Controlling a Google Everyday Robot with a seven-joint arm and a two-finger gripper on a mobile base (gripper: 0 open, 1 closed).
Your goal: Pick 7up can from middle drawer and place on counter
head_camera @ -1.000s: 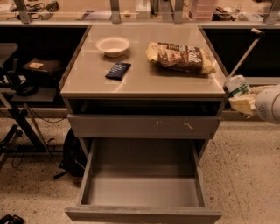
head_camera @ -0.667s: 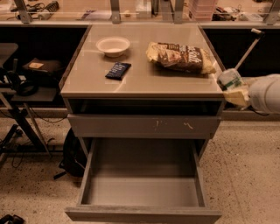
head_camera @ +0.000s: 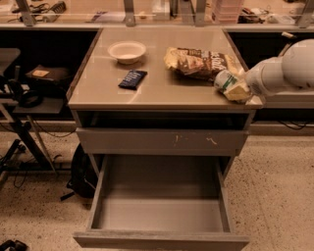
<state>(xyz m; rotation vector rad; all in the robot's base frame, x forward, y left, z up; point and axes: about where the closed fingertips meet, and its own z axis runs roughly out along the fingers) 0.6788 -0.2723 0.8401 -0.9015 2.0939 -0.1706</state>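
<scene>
My gripper [head_camera: 234, 87] comes in from the right on a white arm and is shut on the 7up can [head_camera: 224, 80], a small whitish can with green marks. The can is tilted and sits over the front right corner of the beige counter [head_camera: 162, 90], just in front of the chip bag. I cannot tell whether the can touches the counter. The middle drawer [head_camera: 98, 196] is pulled wide open below, and nothing shows inside it.
On the counter lie a chip bag [head_camera: 198, 61], a dark blue snack packet [head_camera: 132, 79] and a white bowl [head_camera: 127, 51]. A shut drawer front with pale scratches [head_camera: 162, 141] is above the open drawer. A cluttered ledge with metal posts [head_camera: 128, 14] runs behind.
My gripper has moved left with the can, from beside the cabinet's right side to over the counter's front right corner.
</scene>
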